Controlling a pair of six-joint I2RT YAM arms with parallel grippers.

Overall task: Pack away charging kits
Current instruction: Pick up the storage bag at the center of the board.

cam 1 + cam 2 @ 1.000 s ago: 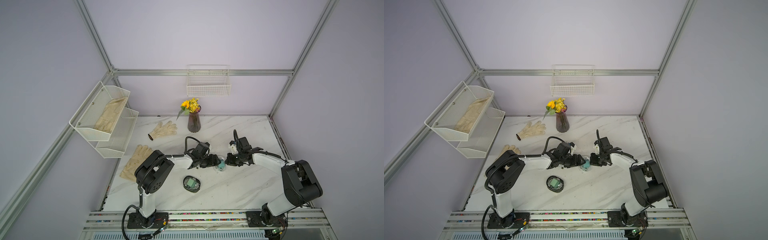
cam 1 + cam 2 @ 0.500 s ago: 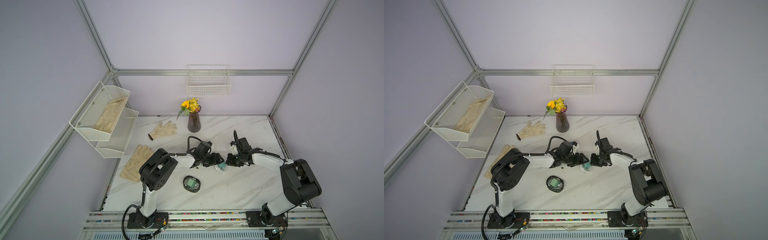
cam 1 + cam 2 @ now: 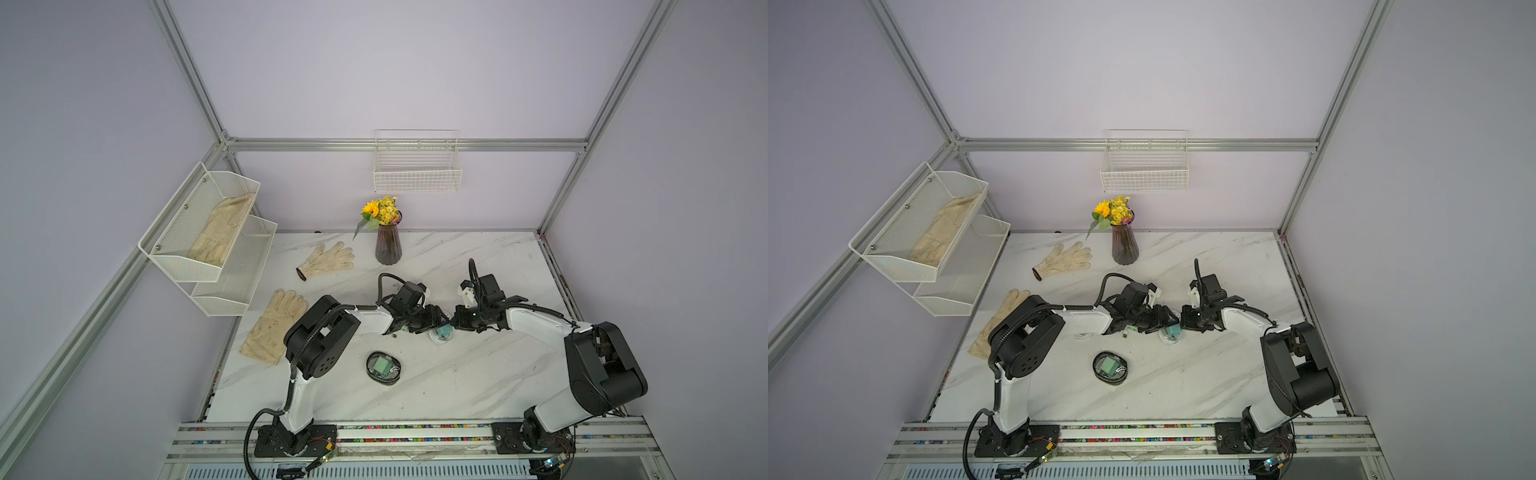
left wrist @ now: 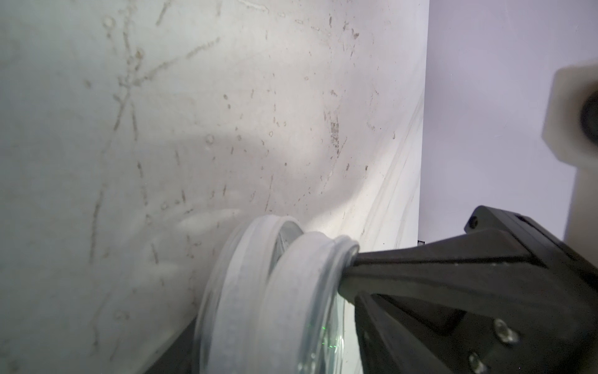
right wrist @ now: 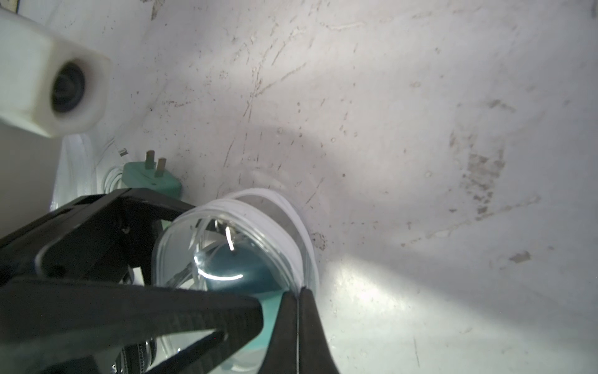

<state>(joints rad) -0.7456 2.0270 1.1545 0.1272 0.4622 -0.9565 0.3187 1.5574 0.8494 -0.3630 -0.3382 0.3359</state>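
- Left gripper (image 3: 442,321) has slid in and narrowed. Its jaws now straddle the clear case (image 5: 278,204); gripping or merely bracketing, I cannot tell.
- Up front, the black-rimmed case (image 3: 369,365) lies closed on the table (image 3: 457,386) with a packed mint charger (image 3: 381,366) inside. That one looks done.
- Mid-table, the right gripper (image 5: 297,293) pinches the clear case's rim tight, probably steadying it for closing.
- Inside are a blue charger (image 5: 241,270) and a white cable (image 5: 197,233); the halves stand slightly ajar.
- Beside it, a loose mint charger (image 5: 152,183) waits with its prongs bared.
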